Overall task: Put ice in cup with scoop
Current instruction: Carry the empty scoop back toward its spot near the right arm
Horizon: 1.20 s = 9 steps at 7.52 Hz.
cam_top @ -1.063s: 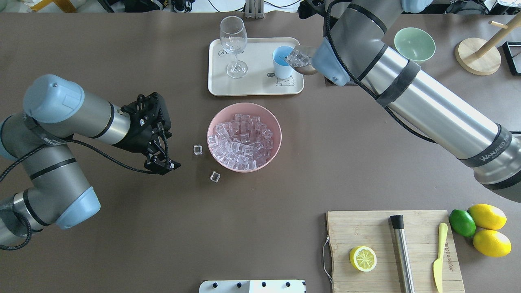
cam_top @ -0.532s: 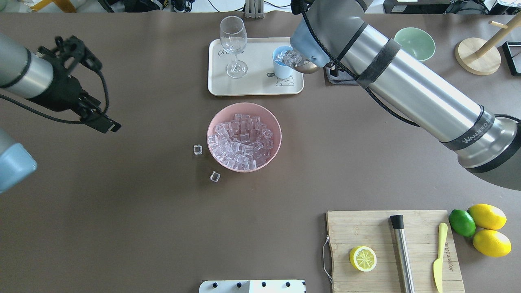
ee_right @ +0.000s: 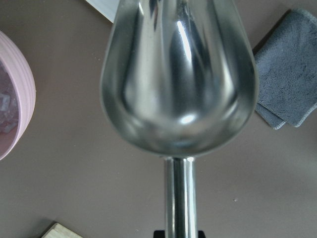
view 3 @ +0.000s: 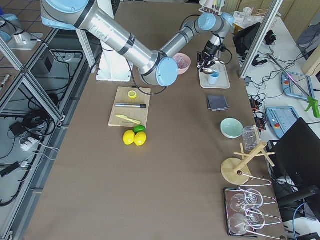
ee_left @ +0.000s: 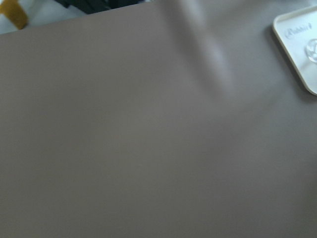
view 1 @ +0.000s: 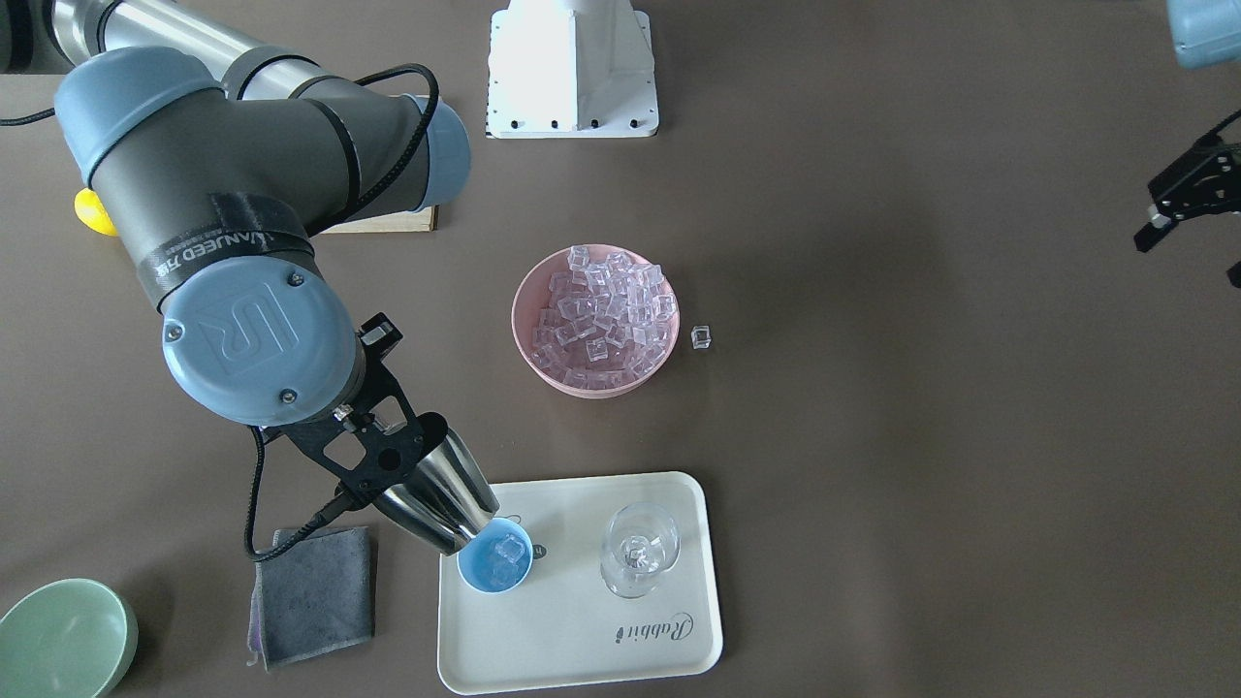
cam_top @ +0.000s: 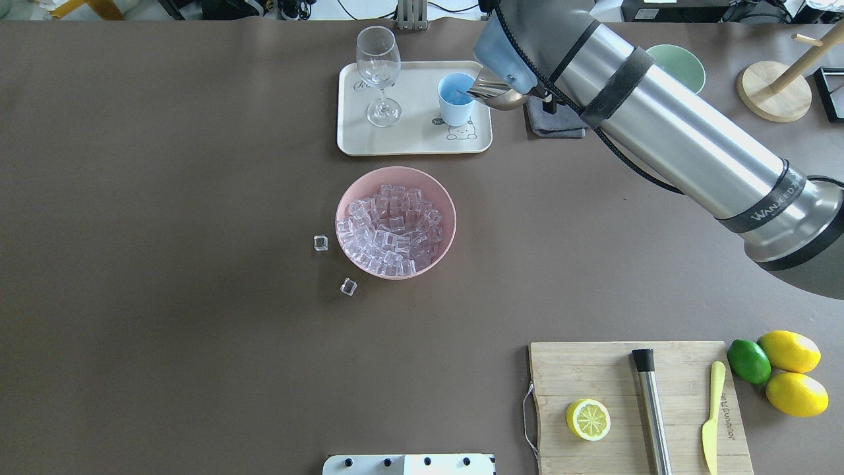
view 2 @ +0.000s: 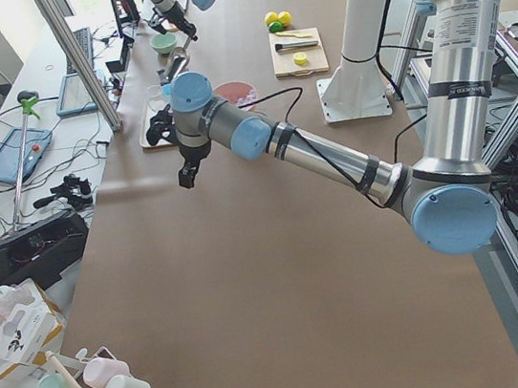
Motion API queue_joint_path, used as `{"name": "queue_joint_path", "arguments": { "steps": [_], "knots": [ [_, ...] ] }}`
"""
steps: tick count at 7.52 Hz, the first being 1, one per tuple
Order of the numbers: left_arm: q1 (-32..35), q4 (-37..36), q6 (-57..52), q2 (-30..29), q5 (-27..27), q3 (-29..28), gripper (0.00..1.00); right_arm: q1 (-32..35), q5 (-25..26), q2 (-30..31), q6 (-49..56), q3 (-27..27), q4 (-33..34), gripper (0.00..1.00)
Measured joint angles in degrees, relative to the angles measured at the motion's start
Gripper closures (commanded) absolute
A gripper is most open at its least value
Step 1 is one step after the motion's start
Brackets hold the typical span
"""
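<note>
My right gripper point(view 1: 391, 461) is shut on the handle of the steel scoop point(view 1: 441, 496). The scoop is tilted down with its mouth at the rim of the light-blue cup point(view 1: 494, 568) on the cream tray point(view 1: 582, 669). A few ice cubes point(view 1: 506, 553) lie inside the cup. In the overhead view the scoop point(cam_top: 496, 96) touches the cup point(cam_top: 455, 100) from the right. The right wrist view shows the scoop's trough point(ee_right: 178, 79) with no ice. The pink bowl point(cam_top: 443, 191) holds many ice cubes point(cam_top: 392, 227). My left gripper point(view 1: 1194, 254) is open and empty, far off at the table's side.
Two loose cubes point(cam_top: 320, 243) point(cam_top: 348, 286) lie left of the bowl. A wine glass point(cam_top: 379, 72) stands on the tray. A grey cloth point(cam_top: 557, 125) and a green bowl point(cam_top: 682, 63) lie near my right arm. A cutting board point(cam_top: 593, 376) holds a muddler point(cam_top: 653, 409).
The scoop has tipped further and its ice has slid into the cup. My left arm has swung away to the left, out of the overhead view.
</note>
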State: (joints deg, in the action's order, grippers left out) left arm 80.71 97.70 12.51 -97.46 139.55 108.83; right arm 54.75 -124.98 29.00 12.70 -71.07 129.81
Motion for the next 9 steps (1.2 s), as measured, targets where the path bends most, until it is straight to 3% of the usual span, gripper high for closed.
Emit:
{"name": "queue_joint_path", "arguments": {
  "steps": [2, 3, 6, 8, 9],
  "knots": [
    [7.38, -0.07, -3.99, 3.33, 0.0, -4.28, 0.0, 1.35, -0.76, 2.45, -0.55, -3.5, -0.2, 1.0],
    [9.09, -0.18, -8.43, 5.92, -0.37, -5.11, 0.0, 2.66, -2.75, 7.26, -3.14, -9.13, -0.61, 1.0],
    [10.4, -0.22, -12.73, 11.27, -10.75, -7.23, 0.0, 5.0, -4.95, 29.61, -19.61, -30.99, -8.66, 1.0],
    [11.44, 0.15, -14.0, 11.89, -14.19, -9.13, 0.01, 6.7, -5.44, 41.37, -31.84, -37.38, -13.42, 1.0],
    [12.02, 0.27, -15.42, 12.01, -14.28, -9.95, 0.01, 7.23, -5.78, 48.53, -36.08, -38.92, -20.23, 1.0]
  ]
}}
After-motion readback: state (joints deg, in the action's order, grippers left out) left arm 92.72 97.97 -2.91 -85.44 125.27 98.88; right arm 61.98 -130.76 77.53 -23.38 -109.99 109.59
